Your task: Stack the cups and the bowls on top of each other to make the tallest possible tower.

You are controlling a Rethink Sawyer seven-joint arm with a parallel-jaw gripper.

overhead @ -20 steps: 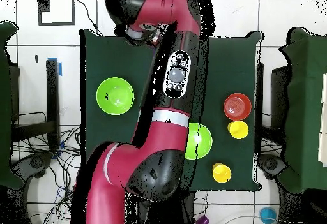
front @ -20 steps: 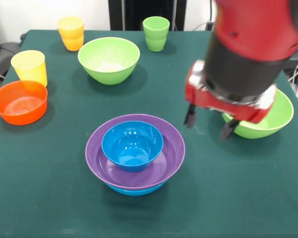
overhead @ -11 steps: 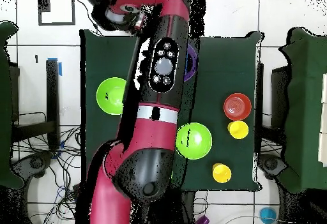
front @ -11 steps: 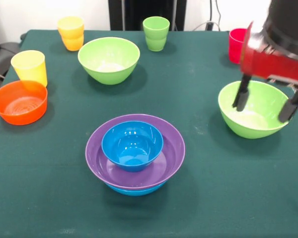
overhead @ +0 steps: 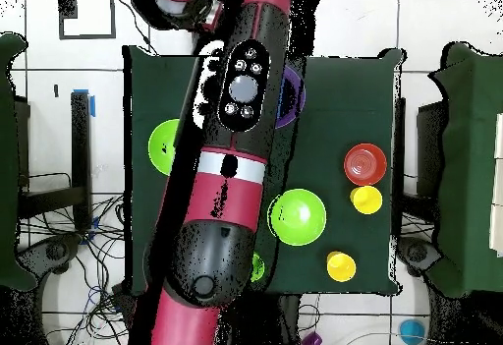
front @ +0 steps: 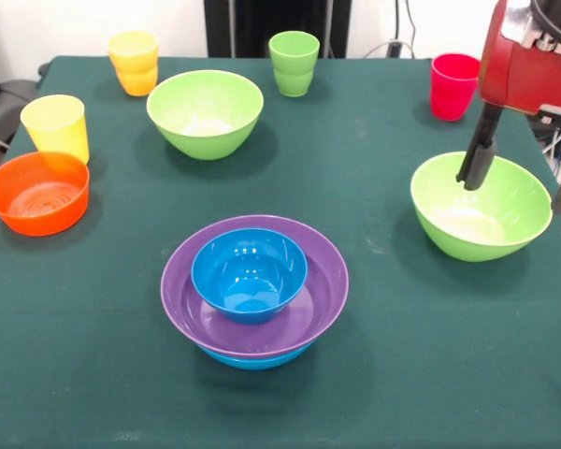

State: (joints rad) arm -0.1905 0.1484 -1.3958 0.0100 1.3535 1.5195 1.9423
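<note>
My gripper is open and hangs high, nearer the front camera than the right light green bowl, one finger hiding part of its back rim and the other at the picture's right edge. Nothing is between the fingers. The tower stands at front centre: a small blue bowl nested in the wide purple bowl, which sits on a large blue bowl. A second light green bowl and the orange bowl stand apart. The yellow, orange-yellow, light green and red cups stand along the back and left.
From overhead the red and black arm crosses the dark green table and hides much of it. Beside it show one green bowl's edge, the other green bowl, the orange bowl and two yellow cups.
In the front view the gripper has swung right, from left of the right green bowl to in front of it, and risen clearly. It stays open. Bowls and cups have not moved.
</note>
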